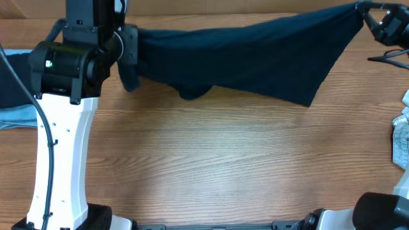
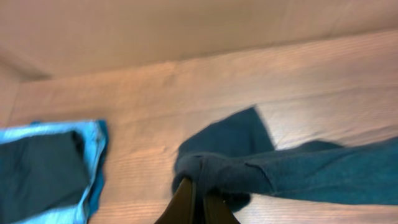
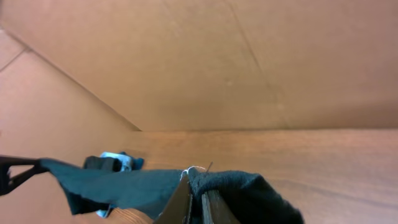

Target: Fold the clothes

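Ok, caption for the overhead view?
Left gripper and right gripper hold the navy shirt stretched over the table.

Prob. robot lab: wood-grain table (image 1: pixel 223 166), plain brown backdrop (image 3: pixel 249 62), white arm (image 1: pixel 61 147).

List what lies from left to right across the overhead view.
Light blue denim piece → left arm → dark navy shirt → right gripper.
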Robot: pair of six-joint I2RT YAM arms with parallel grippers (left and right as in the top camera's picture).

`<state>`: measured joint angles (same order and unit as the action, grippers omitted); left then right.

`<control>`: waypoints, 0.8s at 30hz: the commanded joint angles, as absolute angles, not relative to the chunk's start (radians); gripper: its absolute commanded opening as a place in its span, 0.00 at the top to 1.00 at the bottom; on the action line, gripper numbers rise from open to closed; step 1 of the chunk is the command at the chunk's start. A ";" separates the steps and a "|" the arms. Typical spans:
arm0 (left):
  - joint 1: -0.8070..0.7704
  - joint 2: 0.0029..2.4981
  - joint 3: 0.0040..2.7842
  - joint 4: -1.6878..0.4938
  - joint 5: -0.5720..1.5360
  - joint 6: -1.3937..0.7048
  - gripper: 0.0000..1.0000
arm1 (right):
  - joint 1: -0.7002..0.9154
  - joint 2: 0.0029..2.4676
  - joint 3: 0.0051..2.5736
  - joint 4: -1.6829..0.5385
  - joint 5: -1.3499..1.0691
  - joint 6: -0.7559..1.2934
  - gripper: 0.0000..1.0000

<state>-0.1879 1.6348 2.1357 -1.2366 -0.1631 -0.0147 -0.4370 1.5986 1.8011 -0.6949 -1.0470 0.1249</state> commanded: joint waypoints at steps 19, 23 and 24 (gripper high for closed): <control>-0.183 1.572 2.596 -1.388 -0.199 0.046 0.96 | -0.580 1.328 1.835 -0.392 -1.131 0.656 0.96; -0.183 1.593 2.594 -1.383 -0.217 0.050 0.96 | -0.579 1.351 1.834 -0.425 -1.131 0.650 0.96; -0.183 1.601 2.594 -1.377 -0.218 0.054 0.96 | -0.579 1.361 1.834 -0.425 -1.127 0.651 0.96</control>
